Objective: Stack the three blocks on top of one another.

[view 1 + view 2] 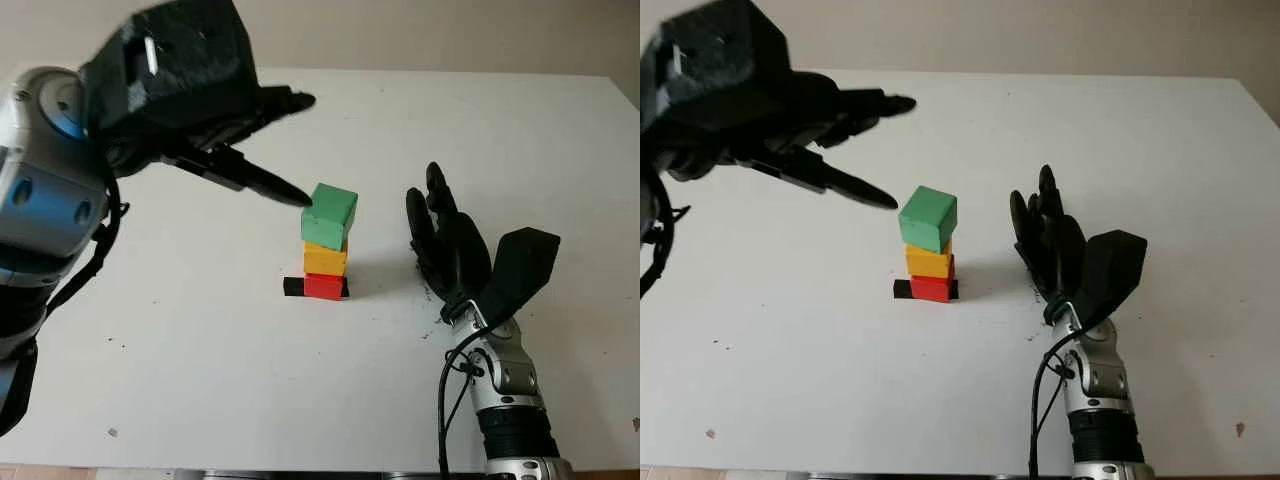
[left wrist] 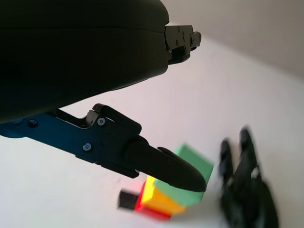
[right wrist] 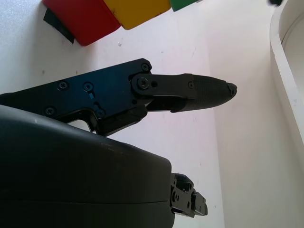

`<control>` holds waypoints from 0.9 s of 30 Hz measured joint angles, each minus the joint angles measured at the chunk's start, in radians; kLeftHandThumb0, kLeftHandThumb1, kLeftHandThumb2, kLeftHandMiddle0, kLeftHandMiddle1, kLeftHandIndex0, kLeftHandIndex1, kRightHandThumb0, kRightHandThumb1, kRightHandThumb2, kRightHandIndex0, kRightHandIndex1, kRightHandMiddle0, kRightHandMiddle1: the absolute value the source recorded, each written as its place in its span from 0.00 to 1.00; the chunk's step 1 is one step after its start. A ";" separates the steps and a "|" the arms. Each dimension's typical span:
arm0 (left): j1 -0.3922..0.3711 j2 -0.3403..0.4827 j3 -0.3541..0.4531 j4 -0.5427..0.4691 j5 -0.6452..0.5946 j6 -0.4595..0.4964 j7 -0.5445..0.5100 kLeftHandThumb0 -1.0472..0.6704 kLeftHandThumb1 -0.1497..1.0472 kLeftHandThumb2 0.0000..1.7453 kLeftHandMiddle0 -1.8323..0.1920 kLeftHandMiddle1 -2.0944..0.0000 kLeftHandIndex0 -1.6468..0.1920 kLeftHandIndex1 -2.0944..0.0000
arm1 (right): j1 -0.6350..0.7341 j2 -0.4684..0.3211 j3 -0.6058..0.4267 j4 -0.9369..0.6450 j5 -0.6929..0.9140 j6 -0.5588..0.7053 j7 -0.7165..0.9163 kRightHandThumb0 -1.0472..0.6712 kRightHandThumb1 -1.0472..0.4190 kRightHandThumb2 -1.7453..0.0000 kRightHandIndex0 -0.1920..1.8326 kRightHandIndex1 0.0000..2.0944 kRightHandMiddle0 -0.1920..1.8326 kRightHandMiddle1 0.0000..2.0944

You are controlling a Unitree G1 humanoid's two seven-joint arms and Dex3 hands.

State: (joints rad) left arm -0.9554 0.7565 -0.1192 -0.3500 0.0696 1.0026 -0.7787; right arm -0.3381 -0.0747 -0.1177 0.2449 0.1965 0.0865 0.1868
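Note:
Three blocks stand in one stack in the middle of the white table (image 1: 180,350). The red block (image 1: 323,287) is at the bottom on a black tape mark (image 1: 292,286), the yellow block (image 1: 325,259) is in the middle, and the green block (image 1: 330,215) is on top, turned a little askew. My left hand (image 1: 290,150) hovers open up and to the left of the stack. One fingertip (image 1: 298,197) is right at the green block's upper left edge, and I cannot tell if it touches. My right hand (image 1: 425,200) is open, low over the table just right of the stack.
The table's far edge (image 1: 450,75) runs along the back, with a beige wall behind it. A black cable (image 1: 445,400) loops beside my right forearm near the front edge. A few small dark specks mark the tabletop.

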 measured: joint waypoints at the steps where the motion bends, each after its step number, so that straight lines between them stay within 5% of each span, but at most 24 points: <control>1: 0.024 -0.019 0.045 -0.015 -0.007 0.008 0.041 0.13 0.97 0.05 1.00 1.00 0.99 0.99 | -0.001 -0.003 0.000 0.001 -0.001 0.000 0.001 0.17 0.00 0.78 0.00 0.00 0.01 0.03; 7: 0.168 -0.155 0.263 -0.078 -0.055 -0.044 0.265 0.16 1.00 0.26 1.00 0.99 0.98 0.98 | -0.005 -0.010 0.000 0.020 -0.004 -0.024 0.010 0.19 0.00 0.76 0.00 0.00 0.00 0.02; 12: 0.363 -0.338 0.443 -0.034 -0.124 -0.320 0.441 0.20 1.00 0.32 1.00 1.00 1.00 1.00 | -0.021 -0.021 0.000 0.021 -0.009 -0.032 0.012 0.19 0.00 0.76 0.00 0.00 0.00 0.01; 19: 0.547 -0.425 0.476 0.245 -0.165 -0.694 0.514 0.22 1.00 0.37 1.00 1.00 1.00 1.00 | -0.026 -0.038 0.000 0.007 -0.028 -0.032 -0.004 0.20 0.00 0.76 0.00 0.00 0.01 0.02; 27: 0.603 -0.532 0.438 0.435 -0.199 -0.916 0.586 0.21 1.00 0.38 1.00 1.00 1.00 1.00 | -0.031 -0.045 0.003 -0.006 -0.061 -0.077 -0.015 0.21 0.00 0.73 0.00 0.00 0.00 0.01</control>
State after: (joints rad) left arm -0.3523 0.2240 0.3190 0.0847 -0.1297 0.0866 -0.1928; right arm -0.3695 -0.1192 -0.1151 0.2384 0.1355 0.0093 0.1715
